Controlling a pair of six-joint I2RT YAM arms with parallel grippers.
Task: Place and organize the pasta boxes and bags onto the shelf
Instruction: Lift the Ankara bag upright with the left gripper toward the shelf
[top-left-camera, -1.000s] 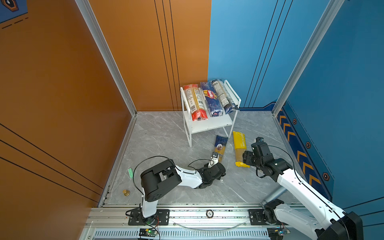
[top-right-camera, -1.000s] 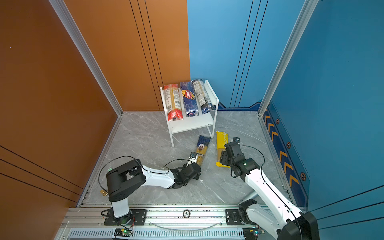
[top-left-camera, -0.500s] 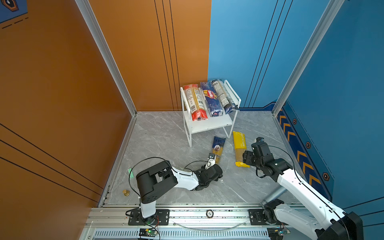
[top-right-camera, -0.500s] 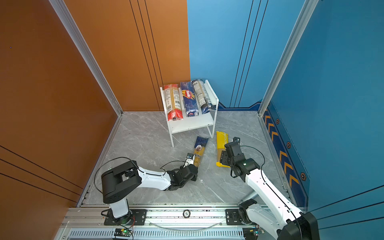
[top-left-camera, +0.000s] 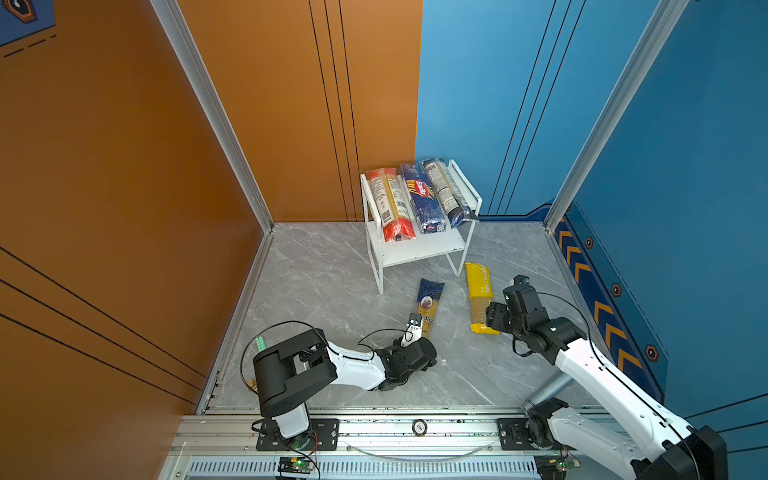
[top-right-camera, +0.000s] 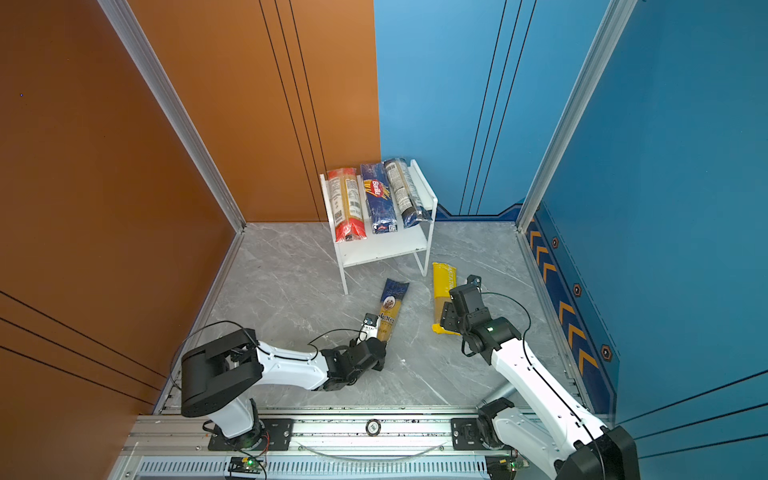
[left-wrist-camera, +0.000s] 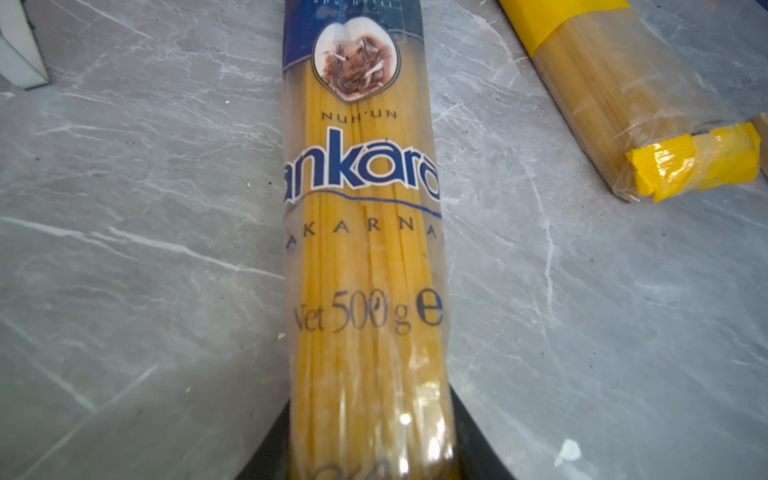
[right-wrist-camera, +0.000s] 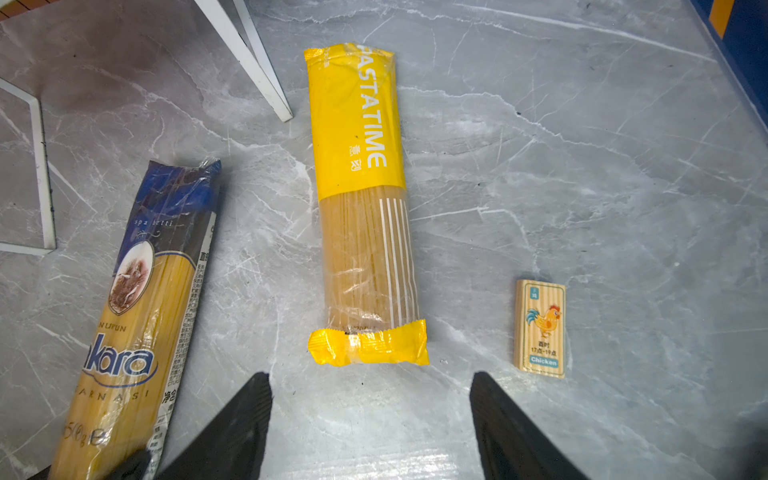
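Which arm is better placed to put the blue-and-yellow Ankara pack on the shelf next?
Left. The left tool is shut on the Ankara pack's near end; the right tool stands open, facing the yellow pack.

Lab test cell — panel walls (top-left-camera: 124, 166), aluminium rail (top-left-camera: 374, 428)

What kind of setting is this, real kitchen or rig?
Likely a staged robot test cell: two arms bolted to an aluminium rail, orange and blue panel walls, a small shelf of pasta packs.
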